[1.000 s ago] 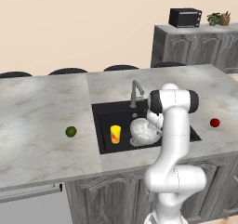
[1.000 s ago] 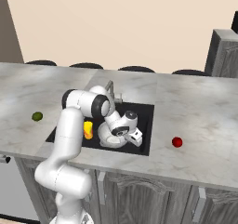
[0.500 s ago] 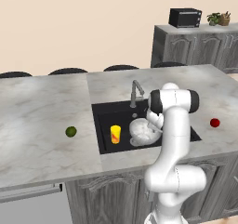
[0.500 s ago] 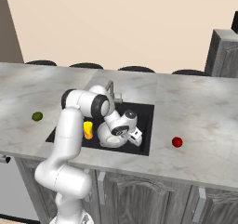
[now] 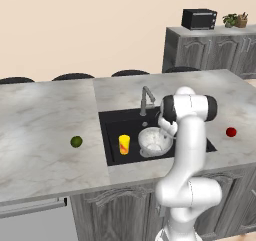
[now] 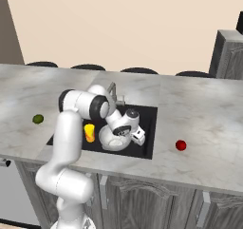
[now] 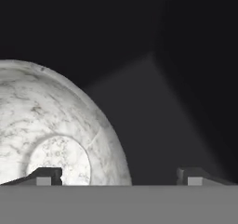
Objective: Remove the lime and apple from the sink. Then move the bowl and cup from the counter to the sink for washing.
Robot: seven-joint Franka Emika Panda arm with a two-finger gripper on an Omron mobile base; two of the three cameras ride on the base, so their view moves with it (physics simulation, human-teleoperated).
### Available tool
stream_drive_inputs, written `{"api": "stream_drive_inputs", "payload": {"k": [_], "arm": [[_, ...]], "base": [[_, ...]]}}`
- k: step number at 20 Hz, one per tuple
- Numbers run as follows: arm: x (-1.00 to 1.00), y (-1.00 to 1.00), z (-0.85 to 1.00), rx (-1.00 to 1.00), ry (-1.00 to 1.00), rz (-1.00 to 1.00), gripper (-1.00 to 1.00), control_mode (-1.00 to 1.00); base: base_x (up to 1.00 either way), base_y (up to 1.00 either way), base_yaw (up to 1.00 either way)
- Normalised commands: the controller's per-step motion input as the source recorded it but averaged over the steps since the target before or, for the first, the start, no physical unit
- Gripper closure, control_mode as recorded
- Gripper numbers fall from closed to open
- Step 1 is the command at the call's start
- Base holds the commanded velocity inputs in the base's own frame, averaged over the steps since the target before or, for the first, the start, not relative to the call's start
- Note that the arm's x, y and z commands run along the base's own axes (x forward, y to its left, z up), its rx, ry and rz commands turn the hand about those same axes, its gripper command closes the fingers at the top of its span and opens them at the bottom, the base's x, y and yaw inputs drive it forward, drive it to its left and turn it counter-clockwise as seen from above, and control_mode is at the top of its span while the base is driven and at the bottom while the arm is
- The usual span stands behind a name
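The grey-white marbled bowl (image 5: 154,141) (image 6: 111,138) rests in the black sink (image 5: 112,122) (image 6: 148,115), right of the yellow cup (image 5: 124,144) (image 6: 89,132), which stands upright in the basin. My gripper (image 7: 120,176) (image 5: 164,129) is low in the sink at the bowl's right side. It is open, one fingertip (image 7: 44,176) over the bowl (image 7: 46,111) and the other over the bare sink floor, with the rim between them. The lime (image 5: 76,141) (image 6: 38,119) lies on the counter left of the sink. The apple (image 5: 231,132) (image 6: 181,145) lies on the counter to the right.
The grey faucet (image 5: 145,97) (image 6: 113,90) stands at the sink's back edge, close to my arm. Dark stool tops line the counter's far side. A microwave (image 5: 199,19) and a plant (image 5: 236,20) sit on a back cabinet.
The gripper's fingers have spread apart at the bowl's rim. The bowl, cup, lime and apple stay where they were, and the arm has hardly moved.
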Motion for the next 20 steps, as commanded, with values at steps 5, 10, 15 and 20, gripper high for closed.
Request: {"api": "stream_drive_inputs", "payload": {"k": [5, 10, 15, 20], "arm": [[-0.07, 0.0, 0.46, -0.06, -0.09, 0.01, -1.0, -1.0], [-0.15, 0.0, 0.4, -0.06, -0.07, 0.05, -1.0, -1.0], [-0.27, 0.0, 0.41, -0.04, -0.12, 0.15, -1.0, -1.0], [-0.23, -0.01, 0.5, -0.03, -0.06, 0.19, -1.0, -1.0]], "base": [[0.0, 0.0, 0.0], [0.0, 0.0, 0.0], [0.0, 0.0, 0.0], [0.0, 0.0, 0.0]]}}
